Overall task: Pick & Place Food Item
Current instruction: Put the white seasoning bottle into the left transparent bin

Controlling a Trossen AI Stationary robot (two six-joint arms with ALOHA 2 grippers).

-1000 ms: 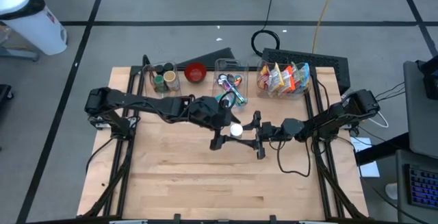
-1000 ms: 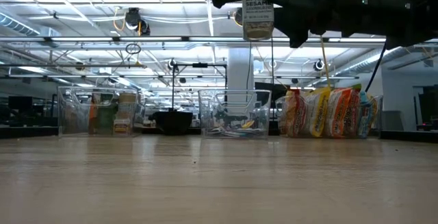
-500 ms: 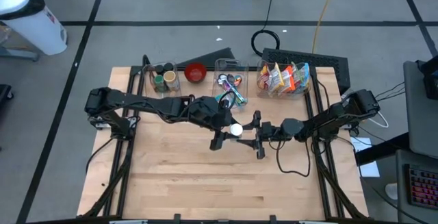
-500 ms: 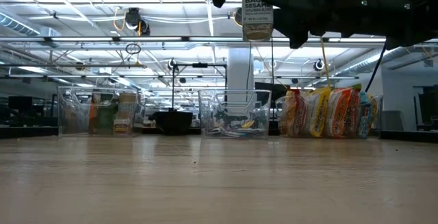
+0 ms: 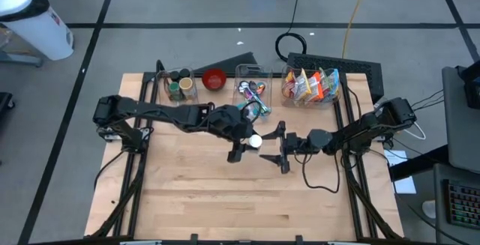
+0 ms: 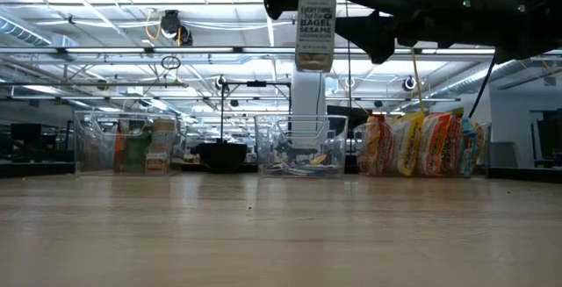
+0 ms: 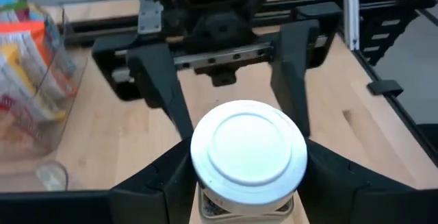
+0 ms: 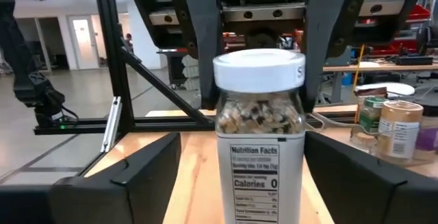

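High view: jar (image 5: 256,141) held above the table (image 5: 187,200), between the two grippers.
Left gripper (image 5: 250,143) clamped the jar; right gripper (image 5: 281,149) stood just beside it, fingers spread wide.
Low view: jar (image 6: 315,31) hung well above the table (image 6: 281,234).
Right wrist view: fingers (image 8: 147,169) flanked the jar (image 8: 259,135) without touching.

Two dark jointed arms trailing black cables.

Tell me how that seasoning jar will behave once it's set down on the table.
The jar looks rigid, tall and narrow, so probably tippy upright. Its flat sides suggest it wouldn't roll if toppled. The left tool holds it, likely a smooth, slippery surface.
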